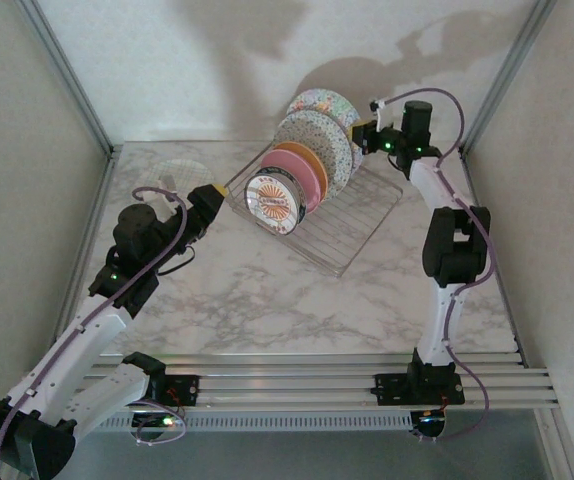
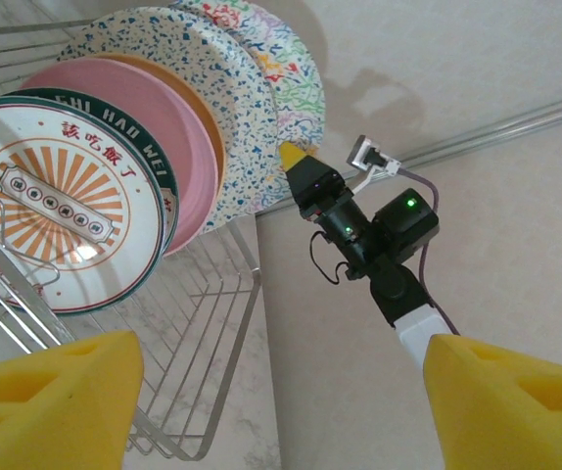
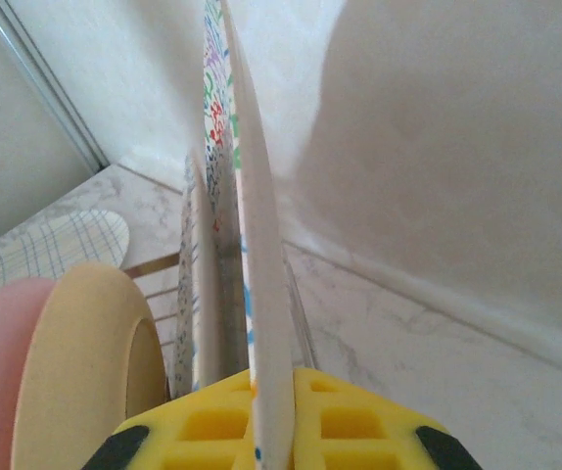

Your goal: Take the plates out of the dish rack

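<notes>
Right end effector (image 3: pixel 269 416) (cropped) around plate (image 3: pixel 257 245)

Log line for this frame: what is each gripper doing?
right gripper: shut on rear floral plate, plate in dish rack | left gripper: open, near sunburst plate

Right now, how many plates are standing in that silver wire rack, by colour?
Large multicoloured floral plate: 1
Large blue-speckled plate: 1
Plain orange plate: 1
Plain pink plate: 1
Small dark-rimmed white plate: 1
Small white plate with orange sunburst: 1
Total: 6
</notes>
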`<move>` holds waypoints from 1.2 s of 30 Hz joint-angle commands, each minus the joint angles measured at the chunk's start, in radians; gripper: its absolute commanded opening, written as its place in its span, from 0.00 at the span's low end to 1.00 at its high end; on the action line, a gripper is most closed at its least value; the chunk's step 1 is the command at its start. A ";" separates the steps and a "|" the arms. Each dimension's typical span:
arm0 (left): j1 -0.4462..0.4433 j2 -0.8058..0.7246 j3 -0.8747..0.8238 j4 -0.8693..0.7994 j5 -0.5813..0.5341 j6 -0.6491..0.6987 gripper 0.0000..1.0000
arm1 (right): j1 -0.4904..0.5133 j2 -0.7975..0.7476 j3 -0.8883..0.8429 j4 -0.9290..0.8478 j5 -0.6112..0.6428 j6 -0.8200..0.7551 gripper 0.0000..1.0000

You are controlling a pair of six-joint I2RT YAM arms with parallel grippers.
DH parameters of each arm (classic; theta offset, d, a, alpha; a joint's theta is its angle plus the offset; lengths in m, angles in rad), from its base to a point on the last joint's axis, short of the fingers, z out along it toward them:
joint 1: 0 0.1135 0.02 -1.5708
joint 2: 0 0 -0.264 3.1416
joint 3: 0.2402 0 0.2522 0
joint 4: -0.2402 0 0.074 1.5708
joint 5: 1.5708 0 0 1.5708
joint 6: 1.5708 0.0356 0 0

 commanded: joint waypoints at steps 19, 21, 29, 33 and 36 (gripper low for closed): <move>-0.046 0.065 0.090 0.093 -0.005 0.017 0.76 | -0.076 -0.418 -0.194 0.168 0.490 0.062 0.00; -0.054 0.080 0.099 0.101 -0.004 0.015 0.76 | -0.078 -0.459 -0.205 0.147 0.529 0.104 0.00; -0.106 0.178 0.167 0.135 -0.006 0.016 0.76 | -0.077 -0.648 -0.284 0.087 0.570 0.453 0.00; -0.137 0.248 0.219 0.158 0.008 0.002 0.76 | -0.076 -0.696 -0.290 0.015 0.487 0.683 0.00; -0.161 0.319 0.270 0.170 0.029 -0.014 0.76 | -0.068 -0.696 -0.264 -0.073 0.404 0.847 0.00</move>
